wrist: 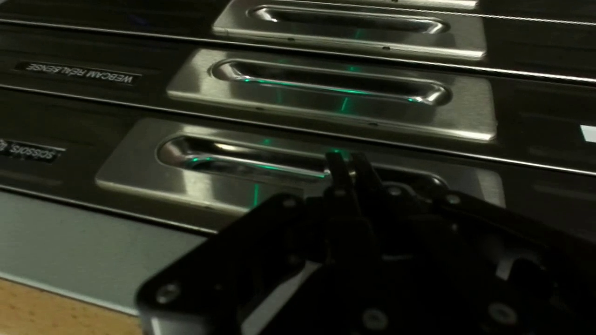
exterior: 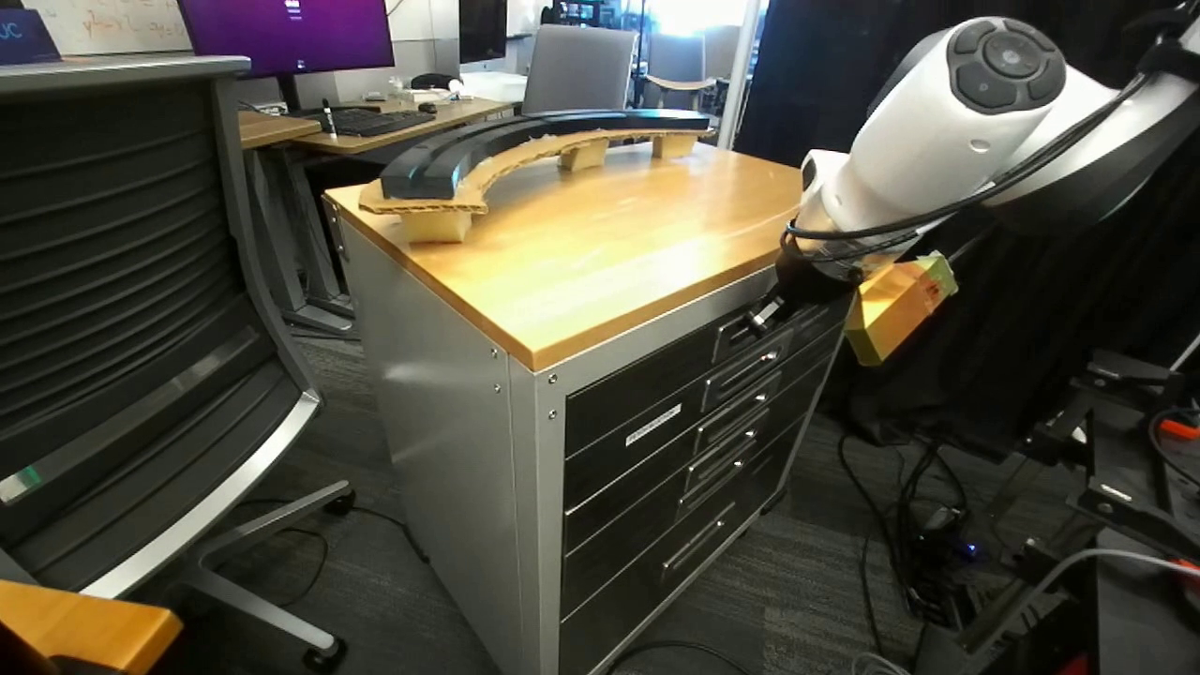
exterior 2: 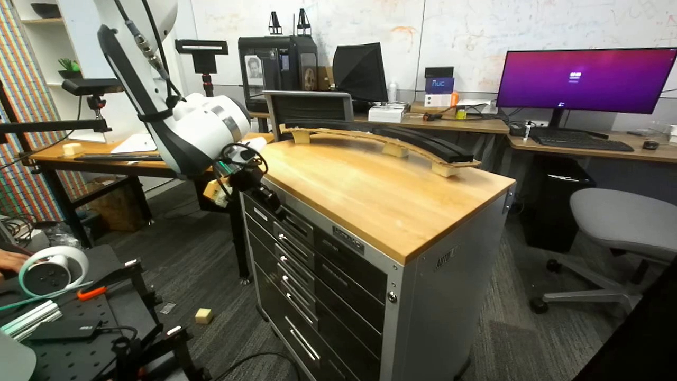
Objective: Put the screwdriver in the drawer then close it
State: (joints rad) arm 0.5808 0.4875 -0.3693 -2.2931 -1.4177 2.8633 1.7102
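Note:
The drawer (exterior: 647, 384) is the topmost in the grey cabinet. Its dark front is flush with the cabinet and it looks closed; it also shows in an exterior view (exterior 2: 357, 267). In the wrist view its silver handle plate (wrist: 223, 186) has a recessed slot. My gripper (wrist: 348, 160) has its fingers almost together, a thin gap between the tips, nothing seen held. The tips are at the right part of this slot; whether they touch the lip I cannot tell. The gripper also shows in both exterior views (exterior: 764, 319) (exterior 2: 279, 209). The screwdriver is out of view.
A curved black piece on cardboard and foam blocks (exterior: 562, 131) stands on the wooden top (exterior: 600, 253). Lower drawers with similar handles (wrist: 335, 95) lie below. A yellow-orange block (exterior: 895, 305) is beside the wrist. A chair (exterior: 122, 328) stands beside the cabinet.

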